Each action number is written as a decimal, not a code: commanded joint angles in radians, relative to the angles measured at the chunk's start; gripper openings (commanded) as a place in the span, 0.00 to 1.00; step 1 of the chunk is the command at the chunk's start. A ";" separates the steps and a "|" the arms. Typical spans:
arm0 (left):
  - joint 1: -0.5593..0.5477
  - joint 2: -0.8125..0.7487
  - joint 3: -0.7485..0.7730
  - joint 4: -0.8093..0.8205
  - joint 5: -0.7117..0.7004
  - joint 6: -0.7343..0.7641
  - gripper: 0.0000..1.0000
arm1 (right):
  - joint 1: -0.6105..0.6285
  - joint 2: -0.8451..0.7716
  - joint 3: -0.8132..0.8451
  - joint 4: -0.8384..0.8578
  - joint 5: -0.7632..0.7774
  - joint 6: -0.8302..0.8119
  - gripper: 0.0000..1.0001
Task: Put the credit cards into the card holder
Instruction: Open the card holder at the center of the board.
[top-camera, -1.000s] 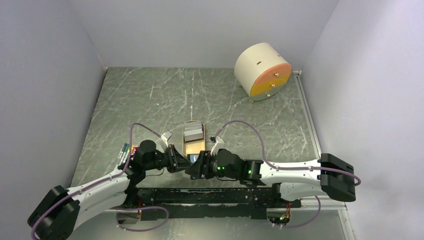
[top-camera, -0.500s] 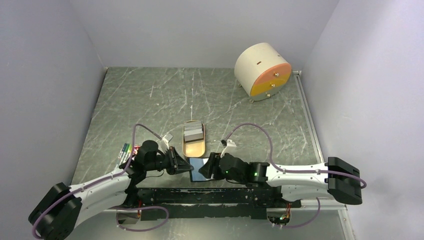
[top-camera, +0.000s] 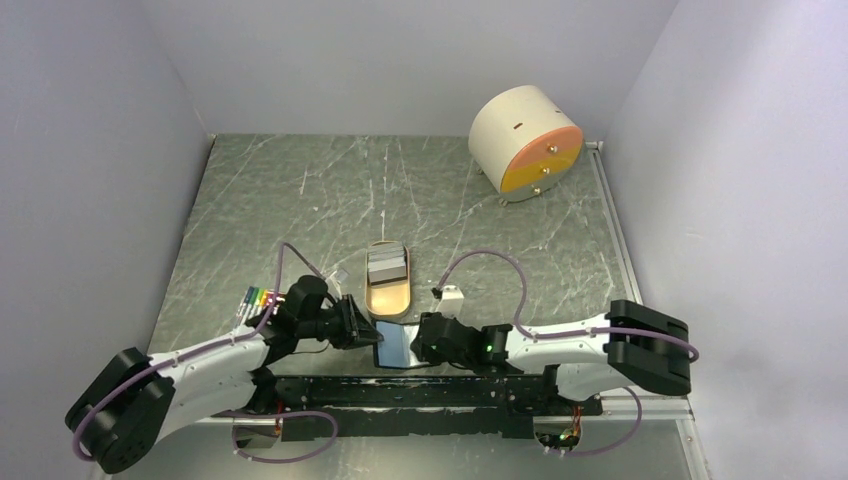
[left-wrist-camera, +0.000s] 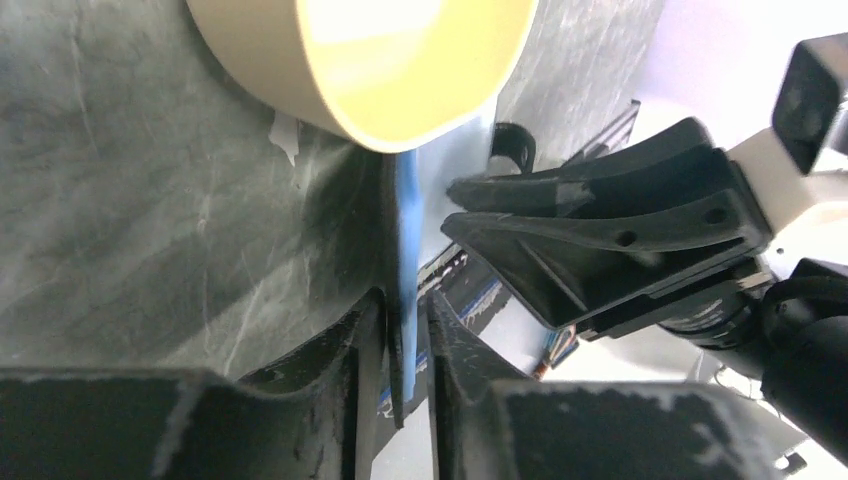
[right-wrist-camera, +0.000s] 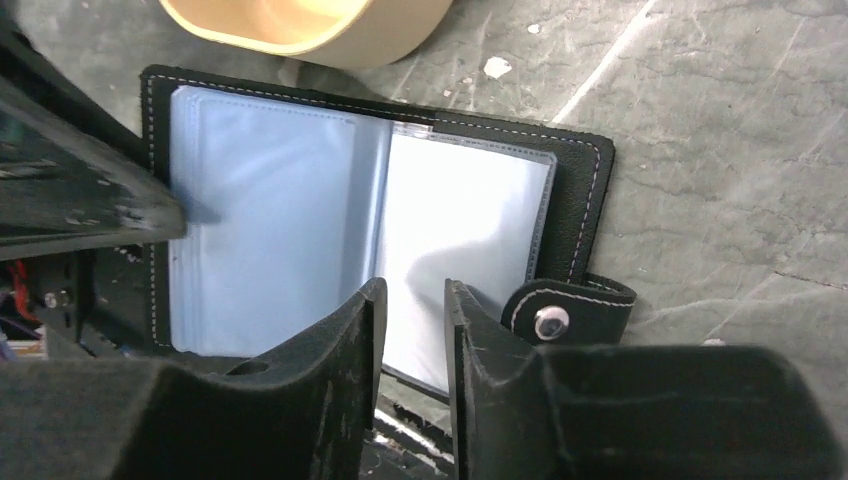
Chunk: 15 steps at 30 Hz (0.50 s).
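The card holder (top-camera: 397, 345) lies open near the table's front edge, with its blue-grey pockets (right-wrist-camera: 300, 230) facing up and its snap tab (right-wrist-camera: 560, 310) at the right. My left gripper (top-camera: 358, 325) is slightly open around its left cover edge (left-wrist-camera: 405, 230); the fingers (left-wrist-camera: 365, 330) stand loosely either side of the black cover and a blue pocket. My right gripper (right-wrist-camera: 412, 300) hovers over the right page with its jaws a little apart and nothing between them. The credit cards (top-camera: 386, 265), a grey stack, sit in the tan oval tray (top-camera: 388, 300) just behind the holder.
A round beige drum with an orange face (top-camera: 525, 140) stands at the back right. Coloured markers (top-camera: 252, 298) lie left of my left arm. The tray's rim (right-wrist-camera: 330, 30) nearly touches the holder's far edge. The black base rail (top-camera: 420, 395) runs along the near edge.
The card holder has gone from held in my left gripper to resting loosely between its fingers. My right gripper drew back to the right; my left gripper has opened slightly around the left cover.
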 joint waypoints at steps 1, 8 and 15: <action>-0.004 -0.058 0.098 -0.199 -0.113 0.087 0.31 | -0.003 0.052 0.023 0.011 0.025 -0.024 0.29; -0.005 -0.225 0.185 -0.354 -0.221 0.078 0.42 | -0.004 0.065 -0.004 0.084 0.001 -0.005 0.25; -0.005 -0.201 0.154 -0.247 -0.135 0.069 0.33 | -0.004 0.073 0.028 0.065 -0.001 -0.043 0.23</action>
